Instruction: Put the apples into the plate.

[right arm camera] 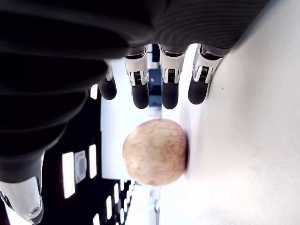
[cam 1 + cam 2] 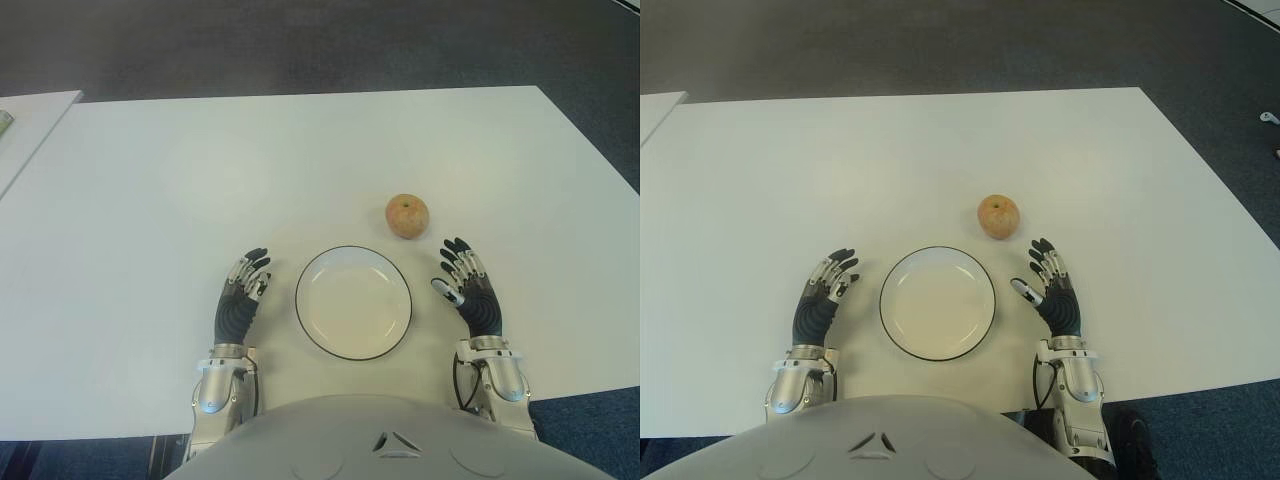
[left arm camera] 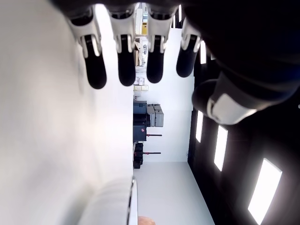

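Observation:
One yellow-red apple [image 2: 407, 216] sits on the white table [image 2: 160, 220], just beyond the right side of a white plate [image 2: 353, 302] with a dark rim. The plate holds nothing. My right hand [image 2: 465, 280] lies to the right of the plate, fingers spread and holding nothing, a short way nearer to me than the apple. In the right wrist view the apple [image 1: 155, 152] shows just past the fingertips [image 1: 140, 99], apart from them. My left hand [image 2: 245, 285] shows left of the plate, fingers relaxed and holding nothing.
A second white table [image 2: 30, 120] stands at the far left with a narrow gap between. Dark carpet [image 2: 300, 45] lies beyond the table's far edge and past its right edge.

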